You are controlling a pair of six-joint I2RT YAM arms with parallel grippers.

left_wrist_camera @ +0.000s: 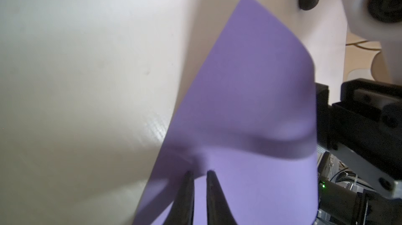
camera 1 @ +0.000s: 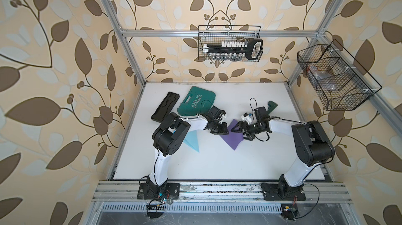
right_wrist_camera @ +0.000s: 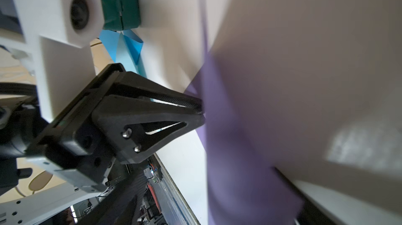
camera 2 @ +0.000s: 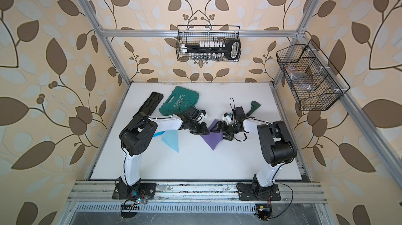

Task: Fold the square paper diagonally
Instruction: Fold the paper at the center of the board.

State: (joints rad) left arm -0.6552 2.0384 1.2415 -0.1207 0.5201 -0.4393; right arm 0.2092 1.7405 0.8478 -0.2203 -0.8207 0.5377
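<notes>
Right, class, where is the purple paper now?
In both top views the purple paper sits mid-table between the left gripper and right gripper, with the blue paper to its left.

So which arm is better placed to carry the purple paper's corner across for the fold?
Left. The left gripper is pinched on the edge of the purple paper, and that side curls upward. The right gripper stands open by the paper, gripping nothing, so it would probably need to grasp first.

Purple square paper (camera 1: 231, 140), mid white table (camera 1: 217, 165), partly folded (one flap lifted, curling), a corner pointing frontward.
</notes>
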